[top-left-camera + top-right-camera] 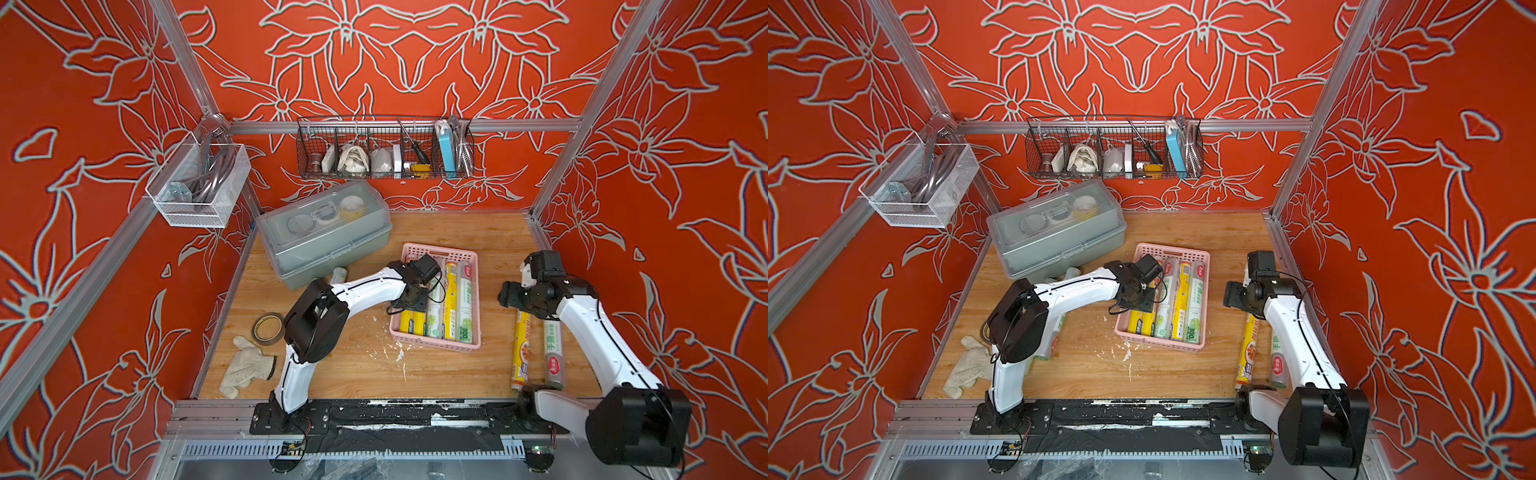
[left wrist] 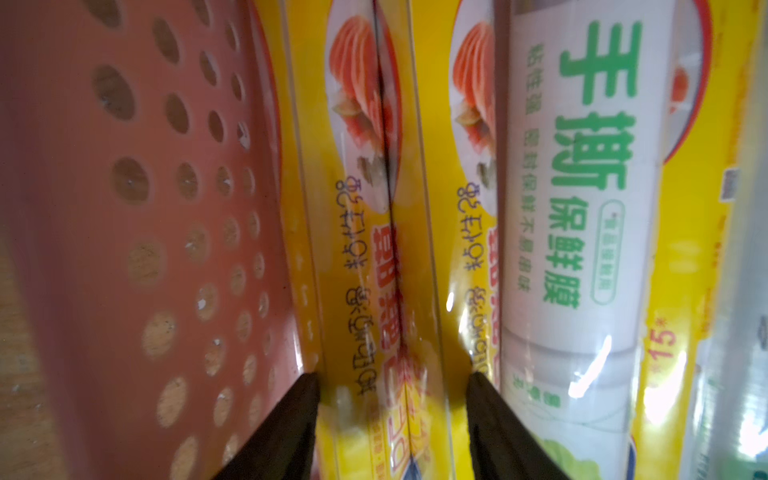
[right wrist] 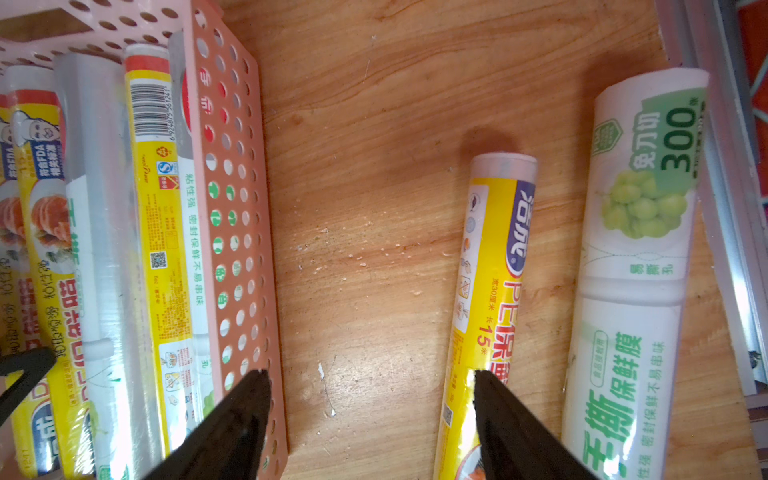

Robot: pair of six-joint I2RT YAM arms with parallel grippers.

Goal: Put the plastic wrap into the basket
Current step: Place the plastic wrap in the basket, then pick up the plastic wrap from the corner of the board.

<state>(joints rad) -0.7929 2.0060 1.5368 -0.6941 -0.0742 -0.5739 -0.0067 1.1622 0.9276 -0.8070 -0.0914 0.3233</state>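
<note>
The pink basket (image 1: 440,249) (image 3: 232,208) stands mid-table with several rolls of plastic wrap (image 1: 451,303) lying lengthwise in it. My left gripper (image 1: 413,297) (image 2: 392,407) is down inside it by the left wall (image 2: 145,208). Its fingers press on both sides of the yellow wrap (image 2: 361,270), which looks like two rolls side by side. My right gripper (image 1: 509,295) (image 3: 370,395) hangs open over bare wood, between the basket and a yellow roll (image 3: 494,270). A white-green roll (image 3: 640,249) lies beside that one. Another roll (image 1: 338,274) lies by the grey box.
A grey lidded box (image 1: 324,232) stands at the back left. A brown tape roll (image 1: 269,328) and a white glove (image 1: 247,368) lie front left. A black wire rack (image 1: 384,149) and a white mesh bin (image 1: 199,187) hang on the walls.
</note>
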